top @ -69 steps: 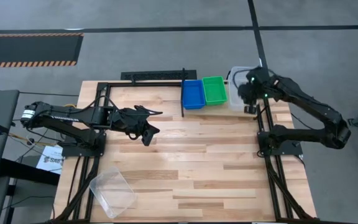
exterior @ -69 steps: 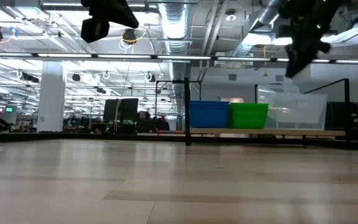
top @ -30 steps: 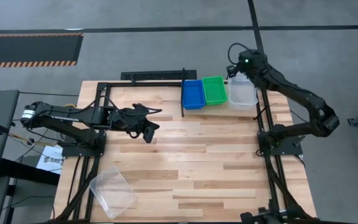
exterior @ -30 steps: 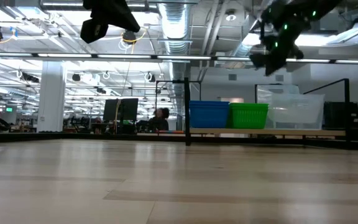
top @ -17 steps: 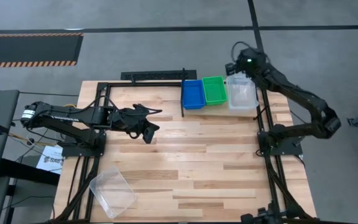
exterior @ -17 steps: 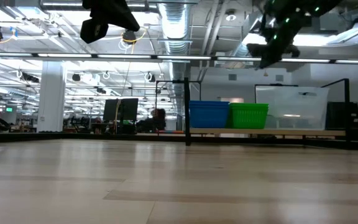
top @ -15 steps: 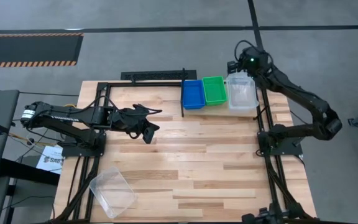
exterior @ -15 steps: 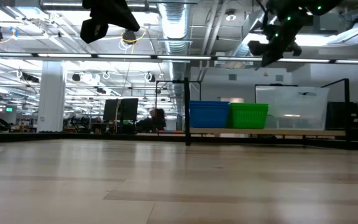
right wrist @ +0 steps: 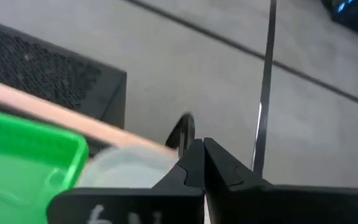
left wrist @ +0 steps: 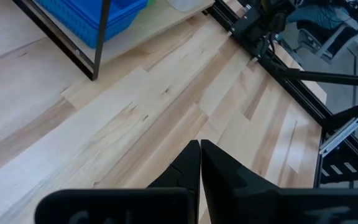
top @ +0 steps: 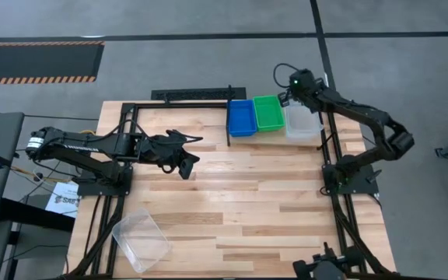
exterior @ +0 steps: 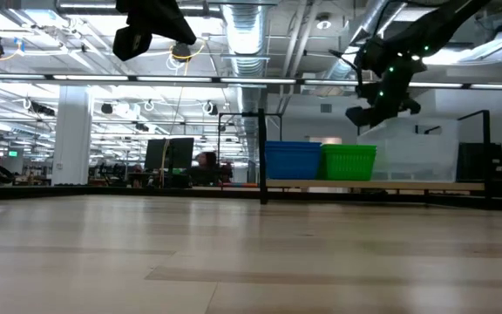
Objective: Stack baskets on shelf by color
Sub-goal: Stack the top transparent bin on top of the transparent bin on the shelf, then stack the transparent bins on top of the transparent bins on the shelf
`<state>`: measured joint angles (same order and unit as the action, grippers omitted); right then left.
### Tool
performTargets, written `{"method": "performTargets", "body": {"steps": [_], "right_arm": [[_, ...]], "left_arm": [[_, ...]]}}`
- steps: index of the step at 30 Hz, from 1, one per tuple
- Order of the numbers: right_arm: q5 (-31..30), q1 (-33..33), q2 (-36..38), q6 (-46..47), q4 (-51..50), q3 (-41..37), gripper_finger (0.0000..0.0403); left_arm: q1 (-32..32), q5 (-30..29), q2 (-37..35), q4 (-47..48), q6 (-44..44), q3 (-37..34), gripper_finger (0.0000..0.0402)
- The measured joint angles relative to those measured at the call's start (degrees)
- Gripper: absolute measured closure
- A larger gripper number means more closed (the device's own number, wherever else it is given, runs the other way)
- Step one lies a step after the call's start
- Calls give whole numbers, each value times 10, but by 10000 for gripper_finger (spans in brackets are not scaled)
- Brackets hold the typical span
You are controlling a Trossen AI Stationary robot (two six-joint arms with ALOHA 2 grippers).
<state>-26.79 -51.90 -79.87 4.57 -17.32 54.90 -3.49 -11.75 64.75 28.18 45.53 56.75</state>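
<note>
Three basket stacks stand on the shelf; one clear basket waits at the table's near left corner.

You see the largest item first: the shelf holds blue baskets, green baskets and clear baskets, touching side by side. Half a second ago the clear stack's top basket sat tilted under the right gripper; now it lies level, so that placement looks complete. The right gripper hovers at the shelf's back edge, fingers pressed together. Only the low view shows it raised above the stacks. The left gripper waits mid-table, fingers likewise pressed together, per its wrist view.
</note>
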Motion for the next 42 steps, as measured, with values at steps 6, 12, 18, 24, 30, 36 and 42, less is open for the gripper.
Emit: {"method": "performTargets", "body": {"steps": [6,12,18,24,30,36,42], "right_arm": [[-1,6,41,-46,12,40,392],[71,44,139,-31,-5,100,380],[154,105,224,-26,-64,122,377],[151,156,261,-24,-155,122,386],[150,184,262,15,-218,122,388],[150,214,262,30,-223,122,380],[150,252,266,31,-223,122,383]], "left_arm": [[0,0,0,0,0,0,401],[0,96,-15,23,-7,0,402],[-72,220,-34,193,91,0,401],[-227,186,-7,246,275,0,402],[-375,173,49,252,431,0,401],[-452,187,143,279,520,0,402],[-456,171,237,271,484,-8,402]]}}
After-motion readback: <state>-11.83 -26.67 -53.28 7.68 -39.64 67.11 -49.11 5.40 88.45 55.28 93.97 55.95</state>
